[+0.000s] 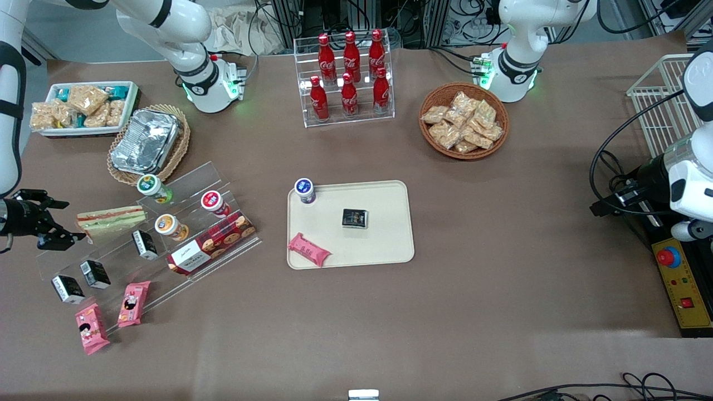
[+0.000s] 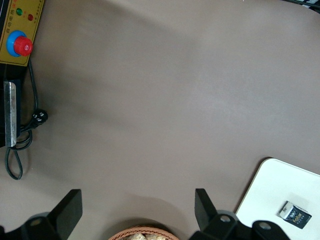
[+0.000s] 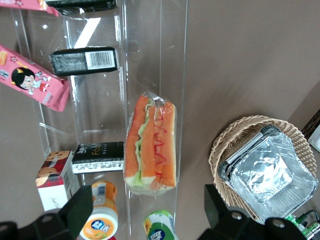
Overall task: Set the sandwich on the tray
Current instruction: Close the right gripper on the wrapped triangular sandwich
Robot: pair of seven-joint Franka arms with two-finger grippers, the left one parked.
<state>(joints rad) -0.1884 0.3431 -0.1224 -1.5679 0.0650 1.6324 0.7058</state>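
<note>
**Gripper hanging open beside the sandwich on the clear stepped stand**

Gripper (image 1: 61,221) is hovering with its two fingers spread wide, holding and touching nothing; the sandwich (image 1: 110,220) is lying just at its 3 o'clock in the front view, on the top step of the clear stepped stand (image 1: 167,234).

One sandwich is lying there, filling stripes facing up toward the wrist camera (image 3: 151,145). One tray (image 1: 384,245) is sitting mid-table, carrying one cup (image 1: 304,190), one small black box (image 1: 355,218) and one pink snack bar (image 1: 309,249) overhanging its rim. Three more cups (image 1: 171,226), three black boxes (image 1: 96,273) and one biscuit box (image 1: 211,243) are sitting on the stand. Two more pink bars (image 1: 92,328) are lying at its 6 o'clock.

Six red bottles (image 1: 350,72) are standing in a clear rack. One foil container (image 1: 146,140) is resting in a wicker mat, and a round basket (image 1: 463,120) is holding snack packets.

Everything is resting on a brown table (image 1: 501,267).
</note>
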